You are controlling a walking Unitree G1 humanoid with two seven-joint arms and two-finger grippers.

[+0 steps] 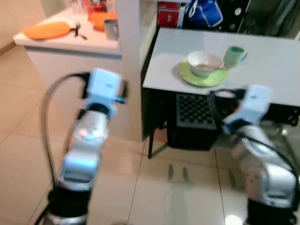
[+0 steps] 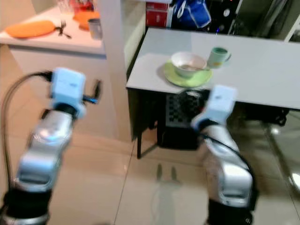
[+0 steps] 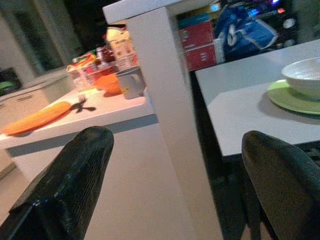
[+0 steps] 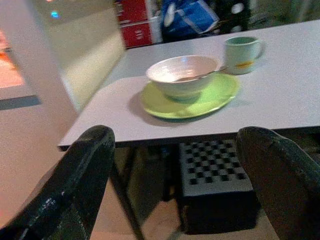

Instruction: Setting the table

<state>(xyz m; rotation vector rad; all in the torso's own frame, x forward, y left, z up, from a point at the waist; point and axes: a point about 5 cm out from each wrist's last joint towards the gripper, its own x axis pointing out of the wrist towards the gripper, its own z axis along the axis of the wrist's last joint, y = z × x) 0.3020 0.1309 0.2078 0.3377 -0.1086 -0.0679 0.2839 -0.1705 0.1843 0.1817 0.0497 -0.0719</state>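
**Both grippers empty, short of the table**

White bowl (image 4: pixel 183 74) sits on green plate (image 4: pixel 190 95) near the left front corner of the grey table (image 1: pixel 262 61), spoon handle (thin, blurry) poking out of it. Green mug (image 4: pixel 242 54) just right of and behind the plate.

Far left, white counter (image 1: pixel 70 40) holds an orange mat (image 1: pixel 47 30), fork (image 1: pixel 78 30), metal cup (image 1: pixel 111 29).

Left gripper (image 3: pixel 175 185) and right gripper (image 4: pixel 175 185): fingers spread apart, holding nothing, raised near the table.
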